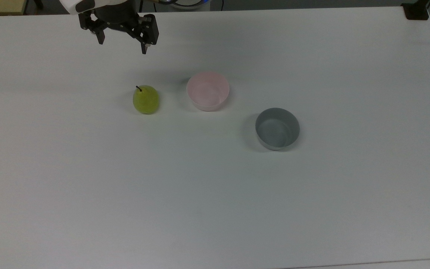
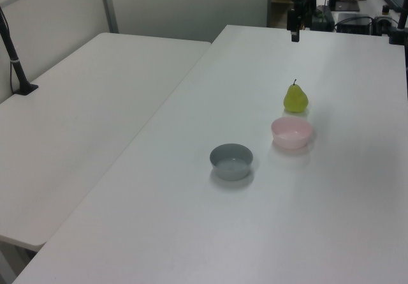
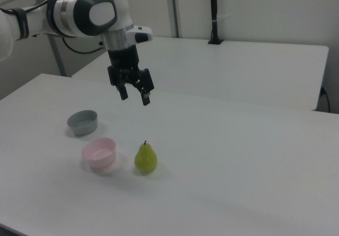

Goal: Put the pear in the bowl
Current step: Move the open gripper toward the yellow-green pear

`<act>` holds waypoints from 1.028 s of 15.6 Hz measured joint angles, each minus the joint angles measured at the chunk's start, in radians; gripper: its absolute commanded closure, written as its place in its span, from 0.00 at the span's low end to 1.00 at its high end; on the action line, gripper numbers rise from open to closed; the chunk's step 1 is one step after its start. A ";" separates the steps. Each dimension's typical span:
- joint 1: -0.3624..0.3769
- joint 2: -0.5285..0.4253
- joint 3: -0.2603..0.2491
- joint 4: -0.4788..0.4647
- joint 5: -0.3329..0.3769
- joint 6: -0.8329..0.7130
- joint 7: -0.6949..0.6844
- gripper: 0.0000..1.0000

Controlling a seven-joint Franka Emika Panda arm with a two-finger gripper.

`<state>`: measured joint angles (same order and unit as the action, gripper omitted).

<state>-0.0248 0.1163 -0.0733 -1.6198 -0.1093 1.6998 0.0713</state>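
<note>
Gripper point(image 1: 122, 42): upper left of the top view, high above the table point(image 1: 215, 209), fingers spread wide, nothing between them. In the right view it hangs in the upper left-centre of the frame, fingertips pointing down.

Pear point(image 1: 146, 99): stands upright on the table, stem up and tipped slightly toward the top view's upper left; left of centre in the top view, lower centre in the right view. Long axis near vertical.

Key relation: the pear lies below the gripper and a little to the right in the top view's frame, well apart and at a lower height. A descent with a small sideways shift looks needed before the fingers can straddle it.

Bowl point(image 1: 208, 91): pink, near the pear on the top view's right, not touching it; nothing inside.

Grey bowl point(image 1: 277, 128): further toward the top view's lower right, apart from both.
</note>
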 measured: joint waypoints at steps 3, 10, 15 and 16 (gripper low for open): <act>0.000 0.000 -0.002 0.000 0.000 0.000 0.000 0.00; 0.000 0.000 -0.003 0.000 0.000 0.000 0.000 0.00; 0.000 0.000 -0.004 -0.001 0.020 0.000 0.000 0.00; 0.000 0.000 -0.004 -0.001 0.026 0.000 0.000 0.00</act>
<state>-0.0248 0.1163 -0.0772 -1.6209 -0.0837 1.6998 0.0713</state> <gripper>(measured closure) 0.000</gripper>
